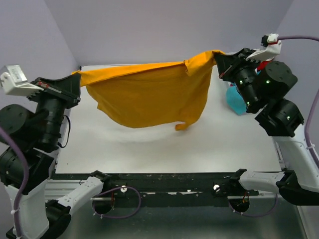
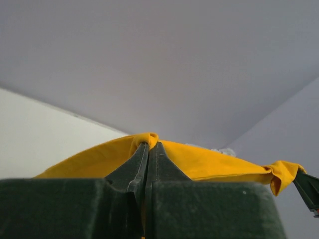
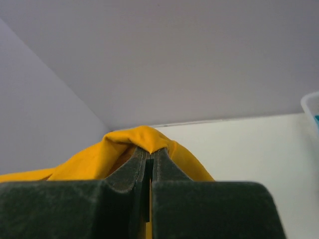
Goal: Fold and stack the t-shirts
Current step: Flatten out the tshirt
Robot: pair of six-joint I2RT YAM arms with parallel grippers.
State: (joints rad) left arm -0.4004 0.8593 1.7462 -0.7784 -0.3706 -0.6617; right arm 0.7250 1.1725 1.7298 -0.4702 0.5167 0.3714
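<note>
Mustard-orange t-shirt [image 1: 149,94] hangs spread and sagging, apparently off the table [image 1: 149,149], clamped by left gripper [image 1: 77,79] and right gripper [image 1: 218,59].

We glimpse only a turquoise patch [image 1: 232,102] behind the right arm [image 1: 271,82] and cannot tell what it is. The right wrist view's edge cuts off a pale rim [image 3: 311,105]. In both wrist views most of the shirt [image 2: 199,162] is out of sight.

The t-shirt [image 1: 149,94] is plain mustard-orange (no print), the counter [image 1: 164,149] white, the left end effector [image 1: 76,78] and right end effector [image 1: 220,60] black, the other t-shirt [image 1: 235,102] turquoise.
</note>
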